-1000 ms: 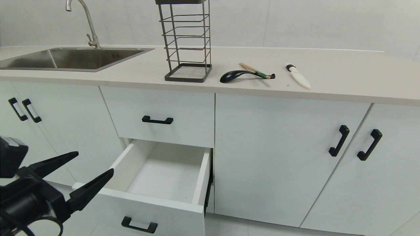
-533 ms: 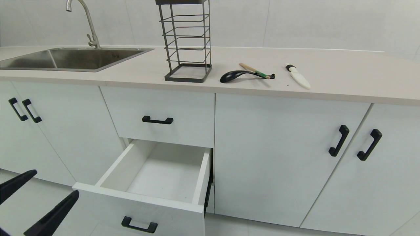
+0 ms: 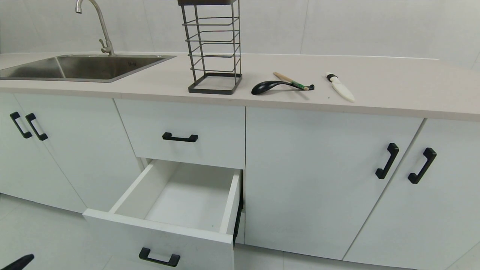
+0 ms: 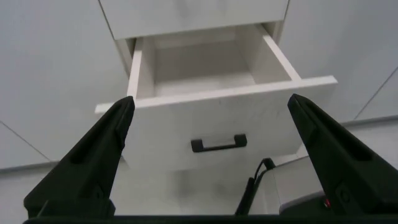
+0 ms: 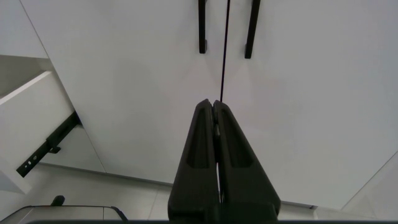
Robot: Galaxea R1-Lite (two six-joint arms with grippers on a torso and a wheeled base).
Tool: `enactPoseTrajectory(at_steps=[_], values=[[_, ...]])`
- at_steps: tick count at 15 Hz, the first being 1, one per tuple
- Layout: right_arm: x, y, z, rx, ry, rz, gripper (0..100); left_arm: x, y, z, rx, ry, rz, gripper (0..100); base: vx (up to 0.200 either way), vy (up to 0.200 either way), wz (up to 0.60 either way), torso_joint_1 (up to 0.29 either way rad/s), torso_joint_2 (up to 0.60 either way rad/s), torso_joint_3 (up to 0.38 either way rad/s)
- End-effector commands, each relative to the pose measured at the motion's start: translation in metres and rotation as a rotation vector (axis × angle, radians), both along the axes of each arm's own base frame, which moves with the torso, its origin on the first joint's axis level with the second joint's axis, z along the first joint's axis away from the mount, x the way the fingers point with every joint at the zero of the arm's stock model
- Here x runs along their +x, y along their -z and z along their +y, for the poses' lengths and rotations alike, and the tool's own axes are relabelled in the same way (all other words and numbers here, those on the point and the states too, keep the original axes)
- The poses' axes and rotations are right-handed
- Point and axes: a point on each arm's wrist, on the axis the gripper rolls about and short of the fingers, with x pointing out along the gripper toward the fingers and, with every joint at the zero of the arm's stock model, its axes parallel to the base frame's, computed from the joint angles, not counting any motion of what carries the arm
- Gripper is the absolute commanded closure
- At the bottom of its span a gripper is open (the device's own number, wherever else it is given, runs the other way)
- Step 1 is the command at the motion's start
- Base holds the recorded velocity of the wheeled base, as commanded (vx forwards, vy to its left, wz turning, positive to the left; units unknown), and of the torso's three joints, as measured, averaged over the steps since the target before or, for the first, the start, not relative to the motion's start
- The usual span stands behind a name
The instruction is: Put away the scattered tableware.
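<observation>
Three pieces of tableware lie on the counter: a black spoon (image 3: 264, 87), wooden chopsticks with a green band (image 3: 290, 80) just behind it, and a white knife with a black collar (image 3: 340, 87) further right. Below, the lower drawer (image 3: 229, 200) stands pulled out with nothing inside. My left gripper (image 4: 211, 101) is open, low in front of that drawer's front panel (image 4: 217, 118), holding nothing. One of its fingertips (image 3: 17, 262) shows at the bottom left corner of the head view. My right gripper (image 5: 213, 106) is shut and holds nothing, facing the white cabinet doors (image 5: 124, 74).
A tall black wire rack (image 3: 213, 45) stands on the counter left of the spoon. The steel sink (image 3: 82, 66) with its tap is at the far left. A closed drawer with a black handle (image 3: 180, 137) sits above the open one. Closed doors flank both sides.
My left gripper has dropped down and to the left, so little more than one fingertip is left in the head view. The tableware and the drawer have not moved.
</observation>
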Motion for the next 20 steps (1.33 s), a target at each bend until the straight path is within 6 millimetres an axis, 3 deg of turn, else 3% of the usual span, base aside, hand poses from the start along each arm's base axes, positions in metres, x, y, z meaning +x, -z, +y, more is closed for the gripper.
enactPoseTrajectory(at_steps=[1, 7, 12, 20], values=[[0.0001, 0.0000, 0.0000, 0.000, -0.001, 0.002, 100, -0.0190, 0.0138, 0.0014, -0.019, -0.008, -0.061, 0, 0.000, 0.000, 0.00, 0.000, 0.00, 0.000], [0.0001, 0.0000, 0.0000, 0.000, -0.001, 0.002, 100, -0.0280, 0.0160, 0.0006, -0.056, -0.096, -0.178, 0, 0.000, 0.000, 0.00, 0.000, 0.00, 0.000], [0.0000, 0.0000, 0.0000, 0.000, -0.001, 0.000, 100, -0.0275, 0.0199, 0.0032, -0.063, -0.215, -0.140, 0, 0.000, 0.000, 0.00, 0.000, 0.00, 0.000], [0.0001, 0.0000, 0.0000, 0.000, -0.001, 0.002, 100, -0.0275, 0.0202, 0.0033, -0.082, -0.218, -0.133, 0, 0.000, 0.000, 0.00, 0.000, 0.00, 0.000]])
